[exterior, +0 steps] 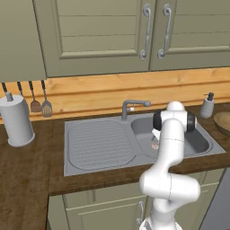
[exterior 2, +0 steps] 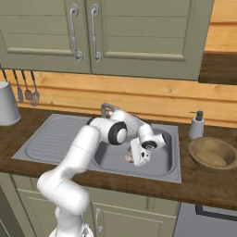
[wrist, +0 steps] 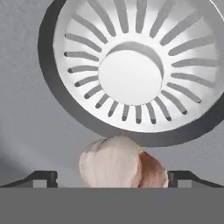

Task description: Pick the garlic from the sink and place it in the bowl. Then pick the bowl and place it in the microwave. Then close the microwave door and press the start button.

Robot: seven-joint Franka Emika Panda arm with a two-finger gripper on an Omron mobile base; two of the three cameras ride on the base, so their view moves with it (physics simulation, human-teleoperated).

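Note:
The garlic (wrist: 116, 164), a small off-white and pinkish bulb, lies on the floor of the sink (exterior: 99, 143) basin beside the round drain strainer (wrist: 131, 74). My gripper (wrist: 113, 177) is down in the basin, open, with one dark fingertip on each side of the garlic and a gap to each. From the right the garlic (exterior 2: 128, 158) peeks out just under the hand. The wooden bowl (exterior 2: 212, 153) stands on the counter right of the sink, and its edge also shows as the bowl (exterior: 223, 122). The microwave and its door are out of view.
A grey faucet (exterior: 133, 106) curves over the basin behind the arm. A soap dispenser (exterior 2: 196, 126) stands between sink and bowl. A paper towel roll (exterior: 16, 120) and hanging utensils (exterior: 40, 105) are at the far left. Green cabinet doors (exterior: 112, 31) hang overhead.

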